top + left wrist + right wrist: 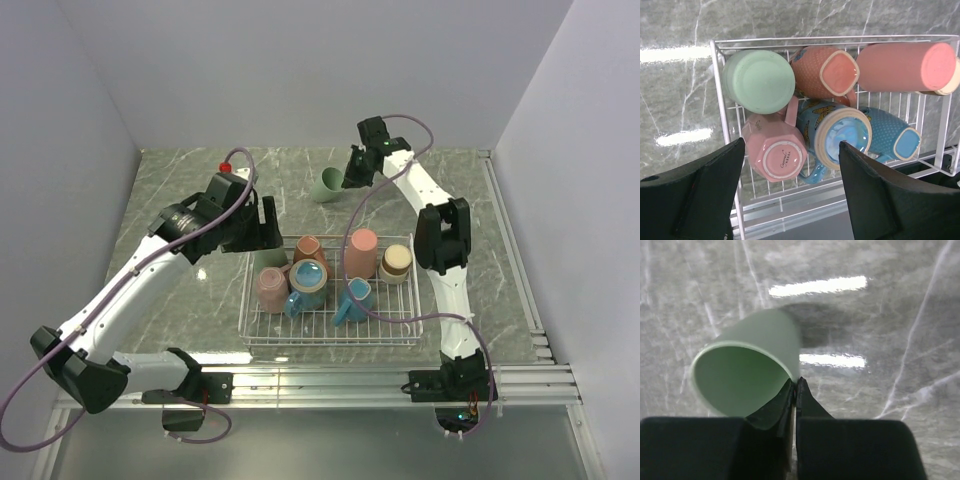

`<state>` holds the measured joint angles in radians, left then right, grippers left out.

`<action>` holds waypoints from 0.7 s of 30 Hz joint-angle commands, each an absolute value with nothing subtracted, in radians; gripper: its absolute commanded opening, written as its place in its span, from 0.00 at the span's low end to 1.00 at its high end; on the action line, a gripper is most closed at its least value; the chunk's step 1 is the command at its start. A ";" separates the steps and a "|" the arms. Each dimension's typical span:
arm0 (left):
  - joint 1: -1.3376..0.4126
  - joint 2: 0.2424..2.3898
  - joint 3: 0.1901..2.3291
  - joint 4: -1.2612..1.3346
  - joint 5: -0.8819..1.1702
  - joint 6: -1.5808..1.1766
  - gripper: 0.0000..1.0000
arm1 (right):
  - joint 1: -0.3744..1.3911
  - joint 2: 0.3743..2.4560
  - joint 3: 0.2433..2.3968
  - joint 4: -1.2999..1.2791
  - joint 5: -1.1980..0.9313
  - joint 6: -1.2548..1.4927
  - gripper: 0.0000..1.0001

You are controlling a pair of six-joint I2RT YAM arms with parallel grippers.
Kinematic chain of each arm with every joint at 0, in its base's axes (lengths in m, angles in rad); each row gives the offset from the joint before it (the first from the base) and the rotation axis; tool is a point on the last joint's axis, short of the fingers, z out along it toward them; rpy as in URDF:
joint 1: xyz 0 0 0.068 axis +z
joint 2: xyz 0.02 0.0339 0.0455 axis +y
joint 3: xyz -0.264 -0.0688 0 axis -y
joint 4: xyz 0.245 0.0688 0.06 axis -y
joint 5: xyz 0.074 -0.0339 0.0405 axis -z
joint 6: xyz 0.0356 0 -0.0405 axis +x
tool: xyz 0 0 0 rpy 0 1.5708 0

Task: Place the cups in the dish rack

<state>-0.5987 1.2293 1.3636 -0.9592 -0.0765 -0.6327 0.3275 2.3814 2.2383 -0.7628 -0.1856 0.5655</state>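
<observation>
The white wire dish rack holds several cups: a pink mug, a salmon mug, a tall pink cup, two blue mugs and a short brown cup. My left gripper hovers open and empty over the rack's left end. In the left wrist view it is above the pink mug, with a sage green cup upside down in the rack's corner. My right gripper is shut on the rim of another sage green cup, tilted beyond the rack, as the right wrist view shows with the cup.
The rack stands on a grey marble table near the front edge. A metal rail runs along the front. White walls close in the back and both sides.
</observation>
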 commanded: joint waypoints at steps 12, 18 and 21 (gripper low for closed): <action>-0.595 1.287 1.516 -0.927 -0.069 -0.614 0.82 | 0.232 1.941 1.969 -0.623 -0.259 0.571 0.00; -0.588 1.231 1.493 -0.762 0.036 -0.627 0.88 | 0.166 1.662 1.761 -0.552 -0.435 0.629 0.00; -0.574 1.148 1.422 -0.537 0.185 -0.646 0.99 | 0.114 1.533 1.564 -0.314 -0.686 0.741 0.00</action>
<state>-0.5873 1.2583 1.4513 -0.8124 0.0132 -0.6327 0.1452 1.6375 1.7084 -0.5419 -0.4049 0.6361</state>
